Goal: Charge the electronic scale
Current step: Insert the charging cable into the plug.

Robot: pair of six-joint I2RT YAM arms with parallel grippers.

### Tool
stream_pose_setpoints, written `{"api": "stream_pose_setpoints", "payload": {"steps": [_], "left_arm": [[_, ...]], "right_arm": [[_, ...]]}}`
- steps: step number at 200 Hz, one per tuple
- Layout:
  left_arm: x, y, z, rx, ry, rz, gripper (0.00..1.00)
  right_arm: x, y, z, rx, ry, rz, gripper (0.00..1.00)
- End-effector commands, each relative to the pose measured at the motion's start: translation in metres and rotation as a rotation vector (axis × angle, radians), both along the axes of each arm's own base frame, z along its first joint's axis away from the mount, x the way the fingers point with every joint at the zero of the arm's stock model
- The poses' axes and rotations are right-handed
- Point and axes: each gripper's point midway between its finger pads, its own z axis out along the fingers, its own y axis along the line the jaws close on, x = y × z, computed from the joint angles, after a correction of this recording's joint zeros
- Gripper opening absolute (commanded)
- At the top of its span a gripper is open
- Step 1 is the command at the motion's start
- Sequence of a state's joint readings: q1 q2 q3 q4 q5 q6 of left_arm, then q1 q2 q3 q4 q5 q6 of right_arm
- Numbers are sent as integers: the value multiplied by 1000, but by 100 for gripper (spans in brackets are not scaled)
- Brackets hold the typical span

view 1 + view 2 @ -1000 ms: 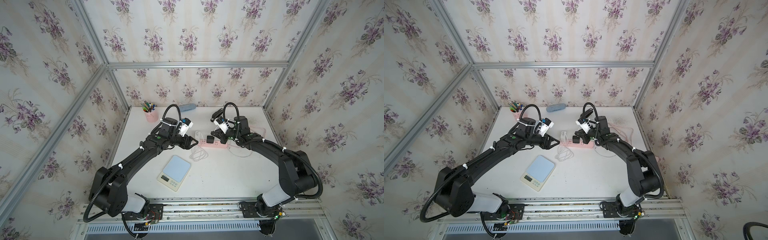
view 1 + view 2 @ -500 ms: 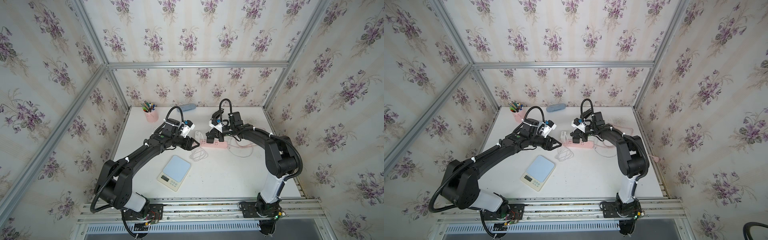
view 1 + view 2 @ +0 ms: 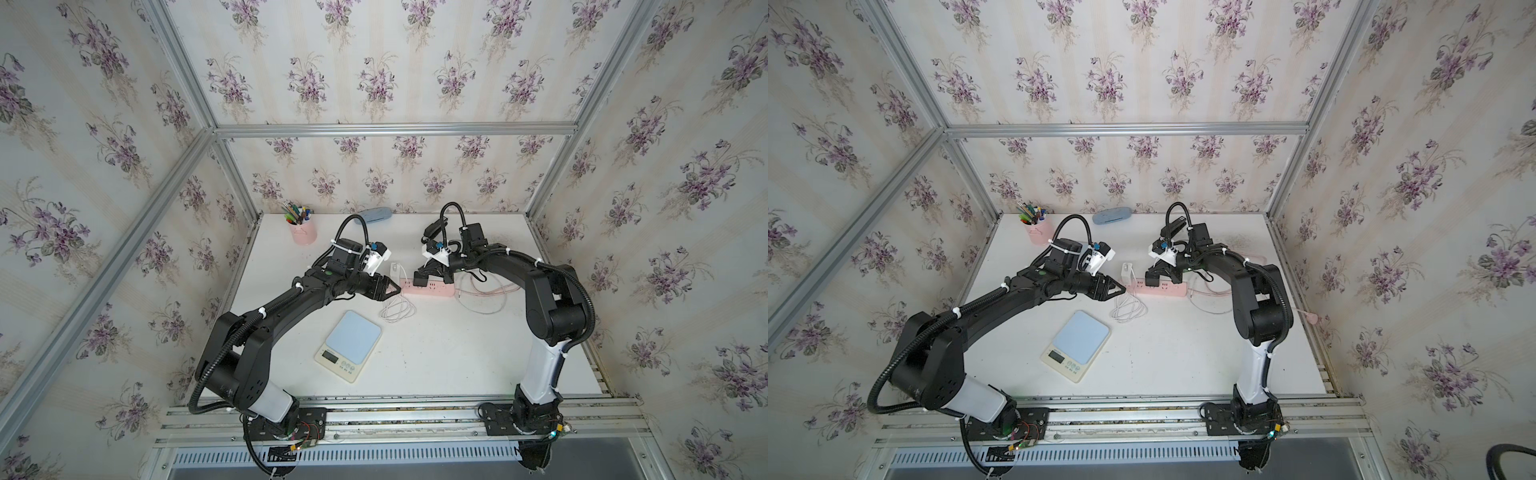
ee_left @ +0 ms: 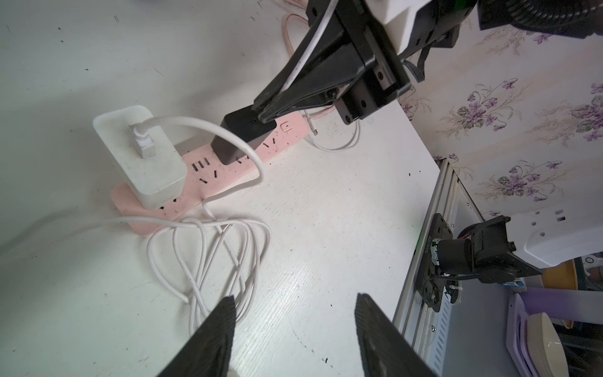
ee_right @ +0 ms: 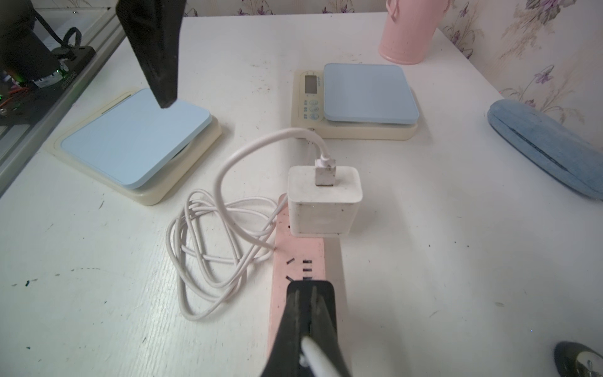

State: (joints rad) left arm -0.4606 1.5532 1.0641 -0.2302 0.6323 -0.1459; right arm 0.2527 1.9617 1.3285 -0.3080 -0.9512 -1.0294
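Left end effector [image 4: 295,303] advanced over white cable [image 4: 208,258], half open, empty. Right end effector [image 4: 261,112] shut, tips on black adapter [image 4: 238,140]. Scale [image 3: 356,338] not yet connected.

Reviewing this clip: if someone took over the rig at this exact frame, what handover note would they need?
Claws: left claw open and empty, near the coiled white cable; right claw shut, tips on the black adapter in the pink power strip.
Things: white charger sits in the strip's end socket, cable plugged into it. The scale lies on the table in front, no cable reaching it. A second scale shows only in the right wrist view, toward the pink cup.
Done: charger end connected.
Left: grasp the cable's free end and plug it into the scale.
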Motion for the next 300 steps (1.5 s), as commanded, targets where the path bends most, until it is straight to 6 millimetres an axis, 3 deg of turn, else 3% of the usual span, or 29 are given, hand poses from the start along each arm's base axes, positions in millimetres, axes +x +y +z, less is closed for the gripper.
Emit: {"api": "stream_pose_setpoints", "payload": {"steps": [1, 40, 92, 134, 180, 250, 277, 300], "left_arm": [[7, -4, 6, -17, -20, 9, 61], [11, -10, 6, -17, -21, 3, 60], [14, -13, 2, -13, -14, 1, 60], [15, -13, 1, -13, -13, 6, 60], [13, -12, 4, -16, -15, 6, 60], [6, -9, 12, -28, -26, 9, 60], [6, -9, 16, -32, -37, 12, 60], [5, -7, 20, -32, -50, 18, 60]], "right_arm": [[-4, -3, -11, -48, 11, 26, 0], [-4, -2, -25, -91, 6, 29, 0], [-2, 5, -21, -98, 1, 40, 0], [-4, 3, -32, -121, 34, 36, 0], [-16, -7, -45, -137, 75, 4, 0], [-15, -31, -65, -182, 140, -107, 0], [-16, -28, -64, -222, 133, -105, 0], [-16, -19, -46, -242, 19, -128, 0]]}}
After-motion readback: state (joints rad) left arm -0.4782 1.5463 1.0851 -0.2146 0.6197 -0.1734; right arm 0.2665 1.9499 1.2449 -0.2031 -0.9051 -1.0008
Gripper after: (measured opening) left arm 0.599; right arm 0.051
